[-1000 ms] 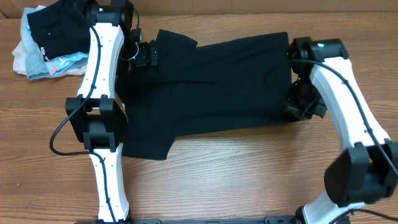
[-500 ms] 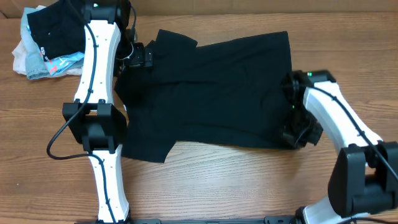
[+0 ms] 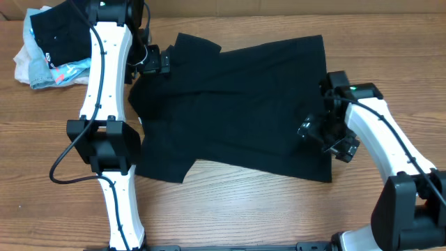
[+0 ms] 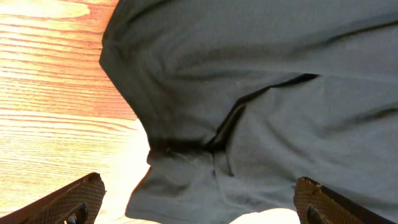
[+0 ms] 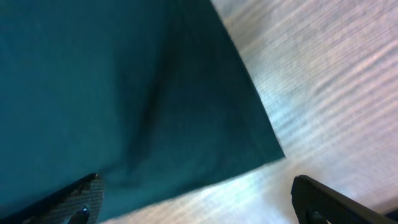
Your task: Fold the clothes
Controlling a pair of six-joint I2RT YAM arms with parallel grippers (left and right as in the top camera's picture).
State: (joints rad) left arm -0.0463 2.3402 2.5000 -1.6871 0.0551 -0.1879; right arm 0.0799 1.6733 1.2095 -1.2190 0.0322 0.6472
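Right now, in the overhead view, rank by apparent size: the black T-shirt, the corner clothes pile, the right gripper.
1. black T-shirt, clearly largest.
2. clothes pile.
3. right gripper, smallest, even though nearer the camera.

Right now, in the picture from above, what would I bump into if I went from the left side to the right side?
Pile of other clothes → left robot arm → black T-shirt spread flat on the table → right robot arm.
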